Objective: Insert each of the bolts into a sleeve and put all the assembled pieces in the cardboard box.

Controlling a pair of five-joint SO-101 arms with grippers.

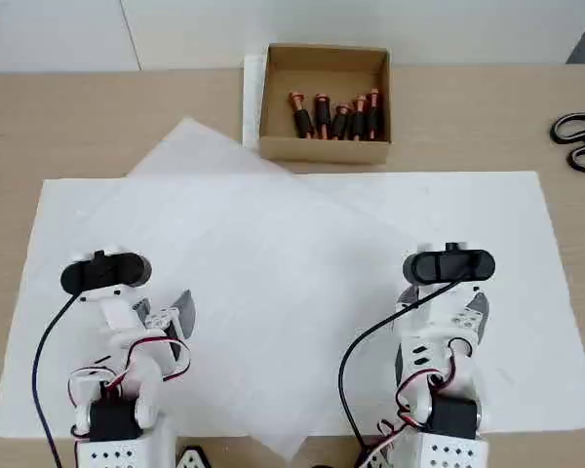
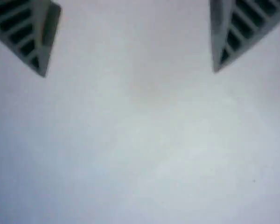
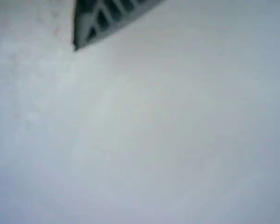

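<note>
- Five assembled pieces [image 1: 339, 117], black sleeves with copper-orange bolts poking out, lie side by side in the open brown cardboard box [image 1: 322, 149] at the far middle of the table.
- The left gripper [image 2: 128, 71] hangs low over the white foam sheet [image 1: 292, 292] at the near left, its grey ribbed fingers [image 2: 35, 37] spread wide with nothing between them. The box and its pieces sit well apart from it, far ahead and off to its right.
- The right gripper [image 1: 463, 317] hovers over the sheet's near right part. It is spread open. The box is well ahead of it, off to its left.
- Edges now: the box's near wall sits right at the sheet's far edge. The sheet's rumpled upper layer juts a corner toward the box's left side.
- Open room: a broad bare stretch of white sheet runs between both arms and the box.
- Black-handled scissors [image 1: 580, 141] lie at the far right edge of the light wooden table [image 1: 78, 117], off the sheet.
</note>
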